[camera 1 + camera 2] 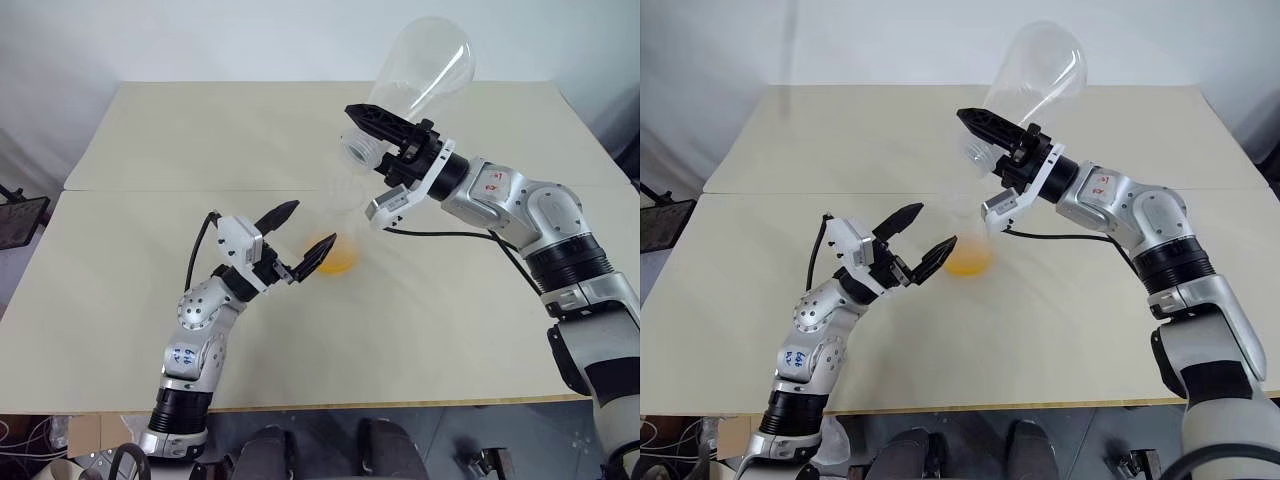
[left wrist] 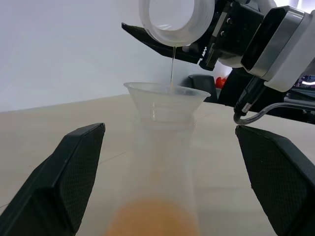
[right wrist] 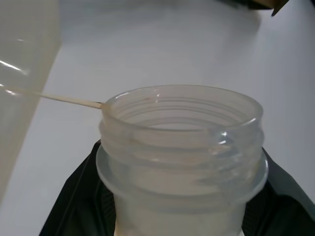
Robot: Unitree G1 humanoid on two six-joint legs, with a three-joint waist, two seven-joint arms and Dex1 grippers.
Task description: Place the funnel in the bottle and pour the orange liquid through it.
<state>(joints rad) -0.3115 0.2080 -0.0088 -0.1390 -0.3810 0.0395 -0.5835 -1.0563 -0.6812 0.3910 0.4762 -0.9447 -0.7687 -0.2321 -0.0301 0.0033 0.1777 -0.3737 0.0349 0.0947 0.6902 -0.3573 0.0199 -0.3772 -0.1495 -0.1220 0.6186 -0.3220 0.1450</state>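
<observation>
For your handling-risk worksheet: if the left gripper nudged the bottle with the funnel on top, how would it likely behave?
The bottle probably resists tipping: wide base, orange liquid sitting low. The funnel merely rests in the neck, so it may wobble or lift out. The plastic looks light, likely sliding easily.

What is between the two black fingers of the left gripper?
In the left wrist view, the clear bottle with its clear plastic funnel stands between them, untouched.

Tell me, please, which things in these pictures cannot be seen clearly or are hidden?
- The funnel: its stem is hidden inside the bottle's neck, left wrist view.
- The orange liquid: its level in the bottle is blurred, being too close to the left wrist camera.
- The pouring container, held tilted in the right hand: its body is cut off by the top edge in the left wrist view.
</observation>
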